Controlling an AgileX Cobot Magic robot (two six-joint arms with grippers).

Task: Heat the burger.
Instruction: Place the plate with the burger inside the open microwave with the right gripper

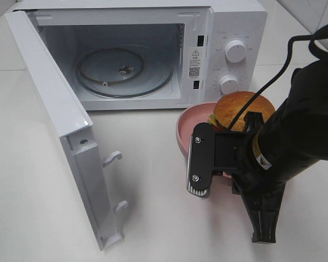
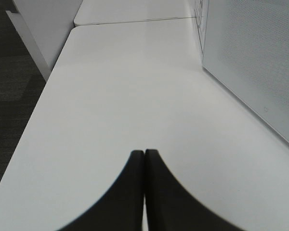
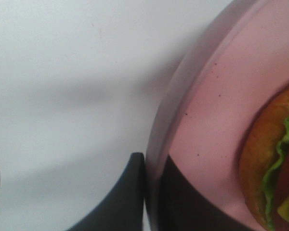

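The burger [image 1: 241, 111], with a browned bun and green lettuce, sits on a pink plate [image 1: 187, 124] held up off the table in front of the microwave's control knobs. The right wrist view shows the burger [image 3: 274, 159] and the plate [image 3: 212, 120] close up. My right gripper [image 3: 151, 192] is shut on the plate's rim, one finger [image 3: 127, 192] outside and the other inside. In the exterior high view my right arm [image 1: 295, 136] hides that grip. My left gripper [image 2: 144, 161] is shut and empty over bare table. It is out of the exterior high view.
The white microwave [image 1: 229, 22] stands at the back with its door [image 1: 60, 125] swung open to the left. Its glass turntable [image 1: 123, 71] is bare. A white dotted panel [image 2: 260, 72] stands close beside my left gripper. The table edge and dark floor [image 2: 14, 72] lie on its other side.
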